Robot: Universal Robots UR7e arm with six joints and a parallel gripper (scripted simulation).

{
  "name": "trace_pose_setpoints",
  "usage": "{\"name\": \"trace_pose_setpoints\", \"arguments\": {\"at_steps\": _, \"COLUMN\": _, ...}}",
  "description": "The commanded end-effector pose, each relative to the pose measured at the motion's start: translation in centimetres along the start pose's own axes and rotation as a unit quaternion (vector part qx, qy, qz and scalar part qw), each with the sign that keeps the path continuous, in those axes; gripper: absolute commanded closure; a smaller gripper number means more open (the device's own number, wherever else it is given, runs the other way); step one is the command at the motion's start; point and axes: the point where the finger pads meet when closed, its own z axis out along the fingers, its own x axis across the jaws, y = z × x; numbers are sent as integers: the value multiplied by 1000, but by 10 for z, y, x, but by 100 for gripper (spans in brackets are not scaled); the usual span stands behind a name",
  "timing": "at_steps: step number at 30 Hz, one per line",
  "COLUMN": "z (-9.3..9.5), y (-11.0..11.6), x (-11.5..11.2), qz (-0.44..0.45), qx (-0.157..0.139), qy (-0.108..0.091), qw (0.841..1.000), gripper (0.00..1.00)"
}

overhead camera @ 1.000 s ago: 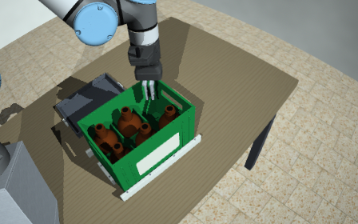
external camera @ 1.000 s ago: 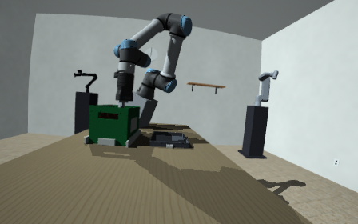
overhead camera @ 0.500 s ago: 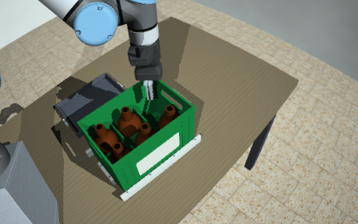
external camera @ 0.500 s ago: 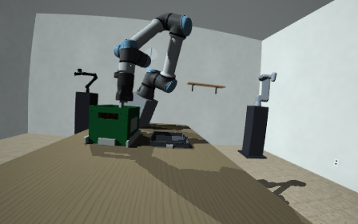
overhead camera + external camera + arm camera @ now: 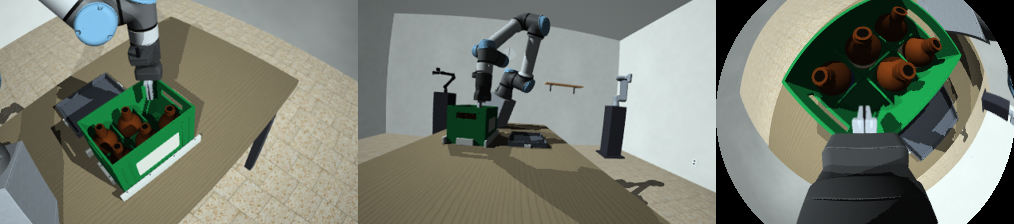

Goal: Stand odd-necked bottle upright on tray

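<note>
A green crate (image 5: 188, 128) (image 5: 471, 124) (image 5: 916, 106) stands on the table and holds five brown bottles, all upright. In the top view they are one bottle (image 5: 127, 120), a second (image 5: 169, 114), a third (image 5: 144, 132), and two at the front left (image 5: 101, 134) (image 5: 117, 150). The wrist view shows their openings, among them one (image 5: 831, 78), another (image 5: 864, 42) and a third (image 5: 896, 72). My gripper (image 5: 149, 94) (image 5: 479, 103) (image 5: 864, 112) is shut on nothing. It hangs at rim height over the crate's empty back compartment. The dark grey tray (image 5: 92, 96) (image 5: 527, 139) (image 5: 936, 129) lies behind the crate and holds nothing.
A white rail (image 5: 160, 170) runs along the foot of the crate's front side. A grey box (image 5: 16, 188) stands at the table's near left corner. Black pedestals (image 5: 614, 132) (image 5: 442, 108) stand on the floor beyond the table.
</note>
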Motion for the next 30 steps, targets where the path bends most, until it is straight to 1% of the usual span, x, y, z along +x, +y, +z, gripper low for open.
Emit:
{"name": "trace_pose_setpoints", "arguments": {"at_steps": 1, "z": 0, "y": 0, "x": 0, "qz": 0, "qx": 0, "qy": -1, "qw": 1000, "gripper": 100}}
{"name": "trace_pose_setpoints", "arguments": {"at_steps": 22, "z": 0, "y": 0, "x": 0, "qz": 0, "qx": 0, "qy": -1, "qw": 1000, "gripper": 100}}
{"name": "trace_pose_setpoints", "arguments": {"at_steps": 23, "z": 0, "y": 0, "x": 0, "qz": 0, "qx": 0, "qy": -1, "qw": 1000, "gripper": 0}}
{"name": "trace_pose_setpoints", "arguments": {"at_steps": 30, "z": 0, "y": 0, "x": 0, "qz": 0, "qx": 0, "qy": -1, "qw": 1000, "gripper": 0}}
